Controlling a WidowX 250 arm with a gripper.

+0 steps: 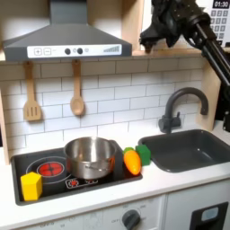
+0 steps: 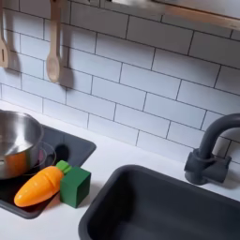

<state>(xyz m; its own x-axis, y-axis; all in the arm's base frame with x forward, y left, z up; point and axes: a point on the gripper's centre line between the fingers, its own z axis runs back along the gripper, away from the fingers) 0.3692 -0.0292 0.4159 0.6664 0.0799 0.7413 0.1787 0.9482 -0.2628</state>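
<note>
Orange carrot lies flat, tip pointing left.

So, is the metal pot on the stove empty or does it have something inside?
Empty. In both exterior views the pot stands upright on the stove and only bare shiny metal shows inside. The carrot lies outside, beside it.

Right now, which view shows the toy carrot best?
The second exterior view: the carrot appears large, lying on the stovetop with its green end against the green block. In the first exterior view the carrot is small, between the pot and sink.
</note>
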